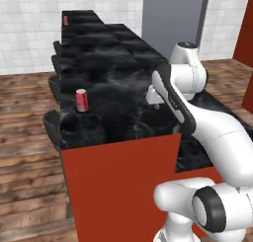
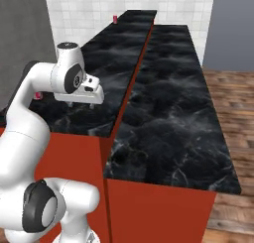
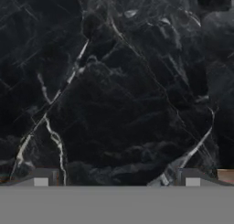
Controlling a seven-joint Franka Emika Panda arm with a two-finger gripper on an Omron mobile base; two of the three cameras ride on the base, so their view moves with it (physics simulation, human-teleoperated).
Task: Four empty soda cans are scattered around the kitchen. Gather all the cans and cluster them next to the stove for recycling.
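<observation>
A white robot arm hangs over the black marbled counter [image 1: 113, 88] of a red-cabinet kitchen island, its gripper [image 2: 82, 104] pointed straight down w/ jaws spread wide and nothing between them; the hand view looks down at bare veined stone between the two finger tips [image 3: 41, 182]. One red soda can [image 1: 81, 100] stands upright near the counter's left edge, off to the arm's left and well apart from the gripper. A second can [image 1: 65, 20] sits at the far end of the same counter, close to the white tile backsplash [image 1: 24, 23]; from the right base view it shows as a small pink-red speck [image 2: 115, 19]. A small red bit at the arm's elbow [image 2: 37, 94] may be the near can, too hidden to tell. No stove in sight from here, and the other two cans aren't accounted for. Judging by that, the job looks barely begun: no can gripped, none clustered, all four apparently left to collect. Nearest can seems the likely first pick.
</observation>
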